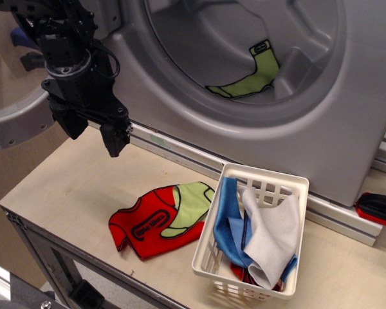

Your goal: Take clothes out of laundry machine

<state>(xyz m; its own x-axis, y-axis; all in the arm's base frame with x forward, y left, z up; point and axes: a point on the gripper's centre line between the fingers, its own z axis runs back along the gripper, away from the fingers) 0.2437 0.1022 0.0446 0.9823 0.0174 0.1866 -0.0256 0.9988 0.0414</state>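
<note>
The claw hangs open and empty above the table, left of the laundry machine. The lime-green garment lies inside the drum. The reaching step seems to begin; next the claw must enter the opening.

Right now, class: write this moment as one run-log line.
gripper: open, empty, above table | green garment: inside washer drum | red garment: on table | basket: cloths

table: pale wood top
far side: laundry machine
near centre: red garment, flat
near right: white basket
</note>
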